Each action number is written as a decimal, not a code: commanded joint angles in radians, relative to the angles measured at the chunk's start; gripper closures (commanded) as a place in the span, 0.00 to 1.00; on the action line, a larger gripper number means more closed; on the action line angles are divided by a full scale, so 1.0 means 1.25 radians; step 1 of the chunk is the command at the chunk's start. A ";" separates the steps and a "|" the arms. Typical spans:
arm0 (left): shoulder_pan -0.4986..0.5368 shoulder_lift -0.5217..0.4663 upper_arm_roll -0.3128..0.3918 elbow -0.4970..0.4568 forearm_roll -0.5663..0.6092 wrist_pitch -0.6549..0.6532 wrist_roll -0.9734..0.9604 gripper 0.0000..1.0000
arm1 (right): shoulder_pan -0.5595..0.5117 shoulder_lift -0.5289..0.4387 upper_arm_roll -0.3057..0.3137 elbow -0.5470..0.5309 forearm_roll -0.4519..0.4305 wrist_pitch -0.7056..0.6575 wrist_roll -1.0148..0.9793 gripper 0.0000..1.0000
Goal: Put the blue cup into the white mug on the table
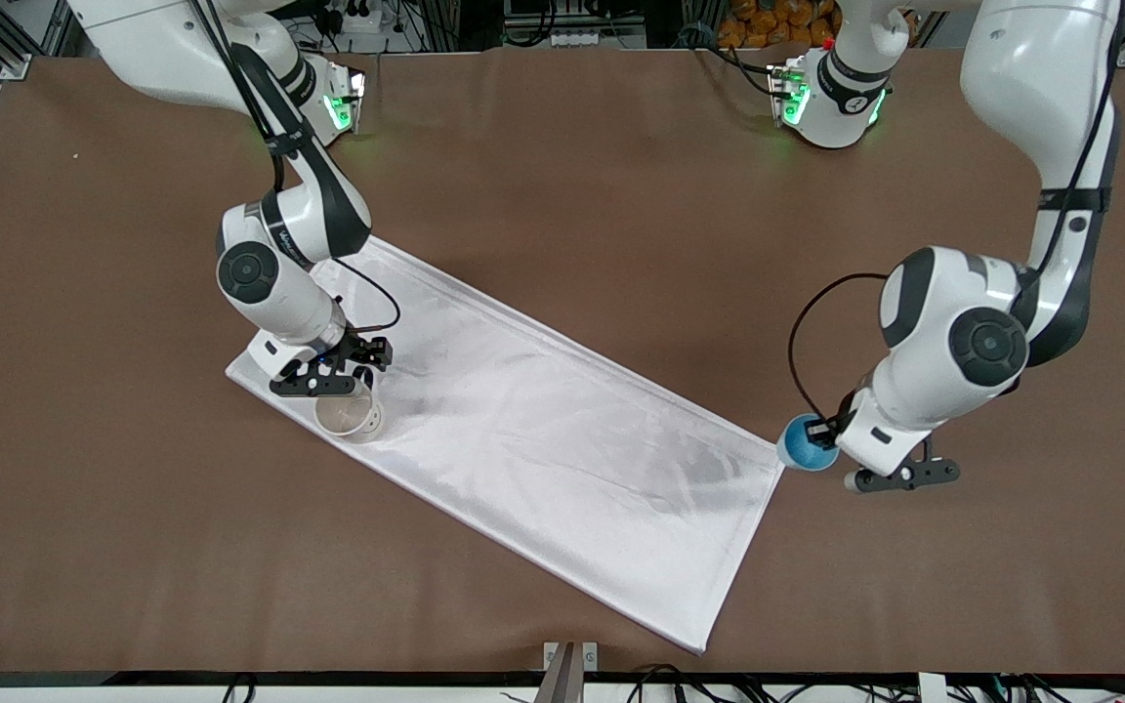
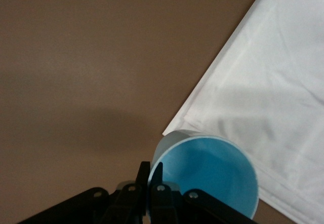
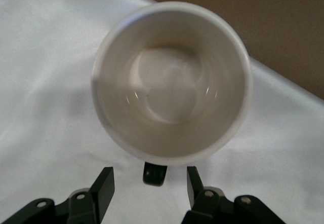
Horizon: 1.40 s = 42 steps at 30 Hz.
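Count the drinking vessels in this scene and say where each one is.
2. The blue cup is pinched at its rim by the left claw, by the white cloth's corner. The white mug stands on the cloth under the right claw. None seems hidden.

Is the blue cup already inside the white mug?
No: the mug stands empty on the cloth, while the left gripper holds the blue cup at the cloth's other end.
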 commanded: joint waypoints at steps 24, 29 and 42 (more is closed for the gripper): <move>0.022 -0.207 -0.013 -0.249 0.021 0.008 0.060 1.00 | 0.053 -0.006 0.007 0.136 -0.075 -0.148 0.154 1.00; 0.023 -0.228 -0.013 -0.278 0.021 0.012 0.061 1.00 | 0.108 0.002 0.027 0.221 -0.073 -0.230 0.266 1.00; 0.023 -0.298 -0.013 -0.351 0.022 0.014 0.066 1.00 | 0.284 0.049 0.075 0.346 -0.079 -0.292 0.467 1.00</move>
